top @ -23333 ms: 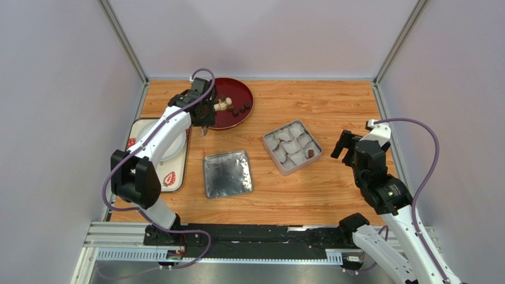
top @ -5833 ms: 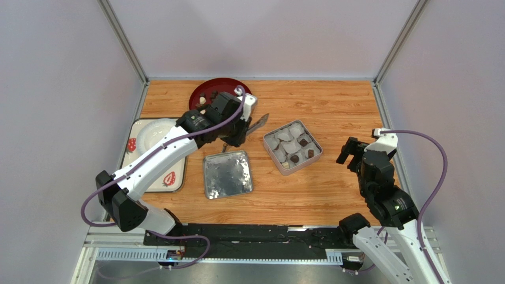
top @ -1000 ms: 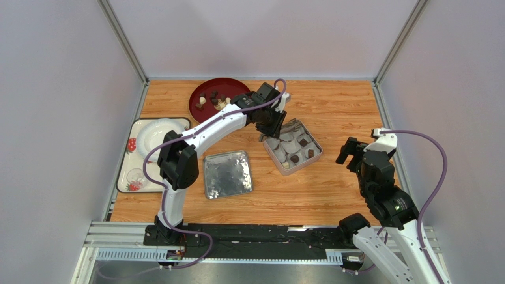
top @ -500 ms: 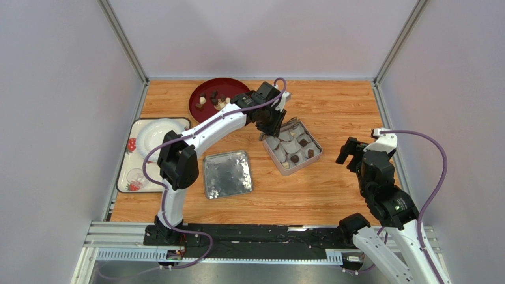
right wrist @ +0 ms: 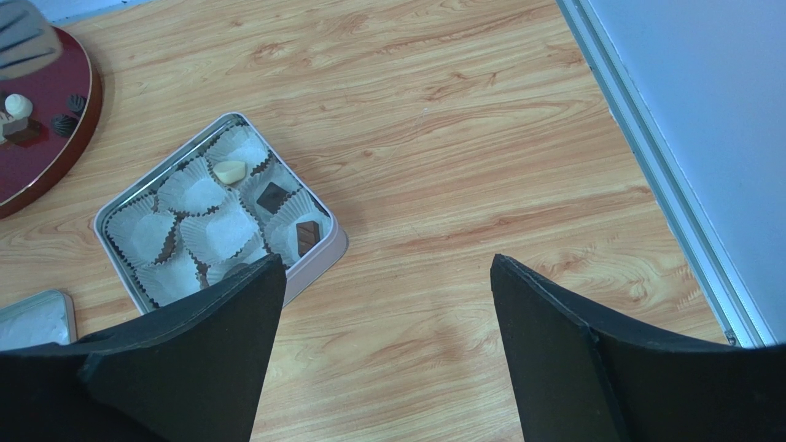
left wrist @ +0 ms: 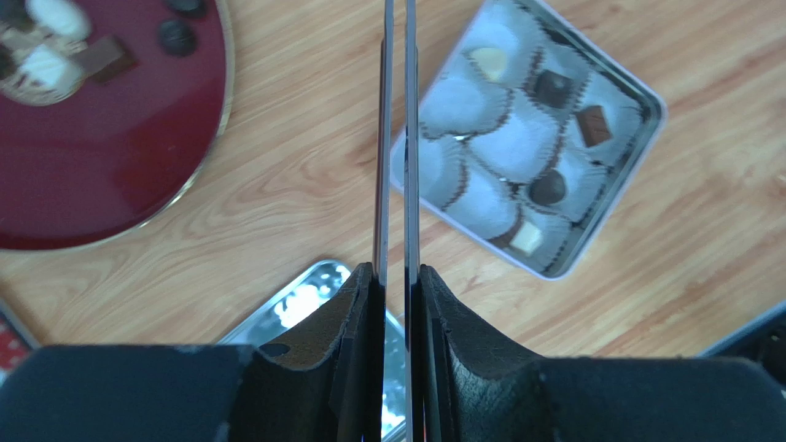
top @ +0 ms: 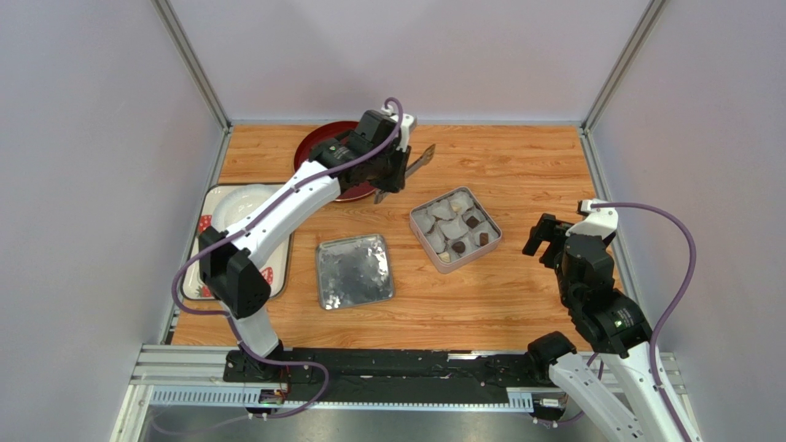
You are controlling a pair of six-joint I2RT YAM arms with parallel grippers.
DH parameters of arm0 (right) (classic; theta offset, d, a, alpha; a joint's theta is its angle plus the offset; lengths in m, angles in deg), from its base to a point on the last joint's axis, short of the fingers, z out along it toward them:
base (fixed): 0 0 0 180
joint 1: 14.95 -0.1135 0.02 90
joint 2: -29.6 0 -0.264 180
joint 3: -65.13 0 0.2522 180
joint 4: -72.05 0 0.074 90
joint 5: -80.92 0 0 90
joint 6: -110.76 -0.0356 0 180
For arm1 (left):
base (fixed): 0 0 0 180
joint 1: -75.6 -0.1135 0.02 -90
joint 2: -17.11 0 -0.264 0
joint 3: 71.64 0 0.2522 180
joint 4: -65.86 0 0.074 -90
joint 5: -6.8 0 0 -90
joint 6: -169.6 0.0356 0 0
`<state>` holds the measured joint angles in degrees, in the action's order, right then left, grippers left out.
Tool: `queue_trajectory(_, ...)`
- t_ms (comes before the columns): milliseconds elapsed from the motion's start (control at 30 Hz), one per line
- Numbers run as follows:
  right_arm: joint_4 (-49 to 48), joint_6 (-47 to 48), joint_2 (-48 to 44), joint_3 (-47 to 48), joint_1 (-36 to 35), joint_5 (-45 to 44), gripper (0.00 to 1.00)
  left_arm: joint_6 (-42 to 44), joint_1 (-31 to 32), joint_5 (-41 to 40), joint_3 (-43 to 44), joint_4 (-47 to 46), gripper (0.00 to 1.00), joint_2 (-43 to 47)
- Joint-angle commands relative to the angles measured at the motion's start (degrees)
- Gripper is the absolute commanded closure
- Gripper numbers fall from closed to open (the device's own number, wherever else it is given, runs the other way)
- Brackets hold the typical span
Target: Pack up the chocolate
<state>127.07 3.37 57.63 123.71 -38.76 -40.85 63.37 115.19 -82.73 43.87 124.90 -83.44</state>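
My left pincer, pinching the apparently empty tweezers, has swung from the tin back to the red plate. Five chocolate pieces now sit in the tin and more wait on the plate. My right pincer idles, spread wide.

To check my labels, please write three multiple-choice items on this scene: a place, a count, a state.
1. The red plate lies: A at the table's far edge; B at its near edge; C in its middle.
2. Chocolates in the tin: A two; B five; C nine.
3. The right gripper is: A open, empty; B shut, empty; C shut on a chocolate.
Key: 1A, it is topmost in the overhead view; 2B, the left wrist view shows five; 3A, its jaws stand apart, nothing between.
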Motion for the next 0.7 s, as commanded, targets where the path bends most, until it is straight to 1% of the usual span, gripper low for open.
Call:
queue_trajectory(0, -2.5, 0.8, 0.0, -0.1, 0.0, 0.4, 0.14, -0.6, -4.6, -3.6, -3.8, 0.0, 0.7, 4.3)
queue_trajectory(133, -2.6, 0.7, 0.2, -0.1, 0.0, 0.5, 0.14, -0.6, -8.6, -4.4, -7.3, -0.1, 0.7, 5.8)
queue_trajectory(267, -2.5, 0.8, 0.2, -0.1, 0.0, 0.6, 0.14, 0.1, -11.6, -4.8, -8.4, -0.3, 0.69, 5.5)
queue_trajectory(433, -2.5, 0.9, 0.4, -0.1, 0.1, 0.4, 0.15, 1.0, -13.7, -4.7, -7.3, -0.8, 0.68, 2.3)
queue_trajectory(667, -2.3, 0.9, 1.0, -0.1, 0.0, 0.0, 0.15, 2.0, -14.9, -4.4, -3.9, -0.5, 0.65, -3.2)
